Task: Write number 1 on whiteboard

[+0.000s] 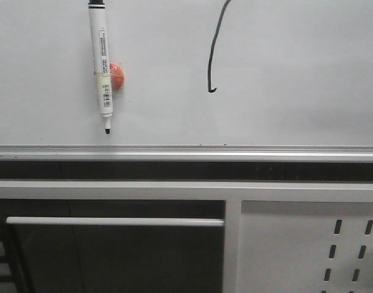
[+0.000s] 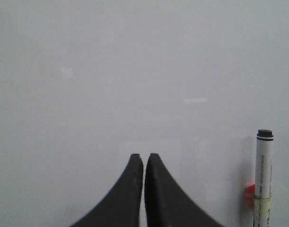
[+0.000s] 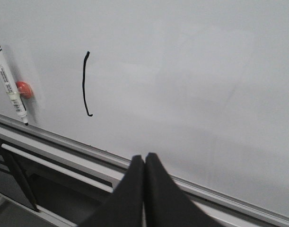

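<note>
1. The whiteboard (image 1: 284, 73) fills the upper half of the front view, its silver rail (image 1: 186, 151) running the full width beneath it.
2. The number 1 (image 1: 212, 55), a thin black stroke, stands on the board at about 12 o'clock in the front view, slightly curved, with a small hook at its lower end; its top runs off the frame.
3. The right wrist view shows the whole stroke, near vertical, well above the rail.
4. A white marker (image 1: 103, 67) hangs on the board at about 10 o'clock in the front view, tip down and uncapped, well apart from the stroke.
5. A red magnet (image 1: 116, 77) sits just beside the marker's barrel, touching it, with a pale band of tape around the barrel at that height.
6. The left gripper (image 2: 144, 163) faces bare board, its black fingers (image 2: 130, 189) pressed nearly together and holding nothing.
7. The right gripper (image 3: 144, 163) hovers over the rail, its fingers likewise closed against each other and empty.
8. Below the rail, a dark opening with a white bar across it fills the 6 o'clock area of the front view, with a slotted panel at about 4 o'clock.
</note>
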